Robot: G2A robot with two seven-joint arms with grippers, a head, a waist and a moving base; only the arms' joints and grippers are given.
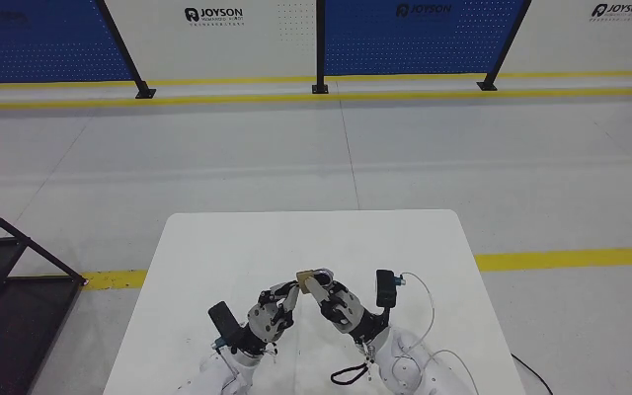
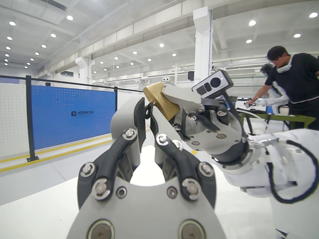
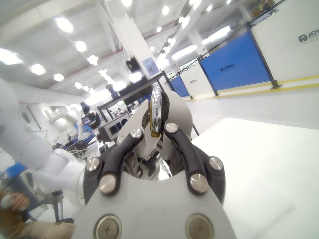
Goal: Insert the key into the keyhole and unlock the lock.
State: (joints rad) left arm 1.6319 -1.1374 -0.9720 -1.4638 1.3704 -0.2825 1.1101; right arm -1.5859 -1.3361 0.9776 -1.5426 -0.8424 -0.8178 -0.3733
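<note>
Brass lock [image 2: 159,99] sits clamped tight in the right tool [image 3: 157,105], held up above the near middle of the white worktop [image 1: 247,247]. Coming from the left, the left tool [image 2: 147,115] is closed on the key [image 2: 149,109], pinching its dark head. The key meets the lock's end. Whether its blade is in the keyhole cannot be told.

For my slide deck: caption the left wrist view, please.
Left gripper holds the key near the brass lock in the right gripper.
</note>
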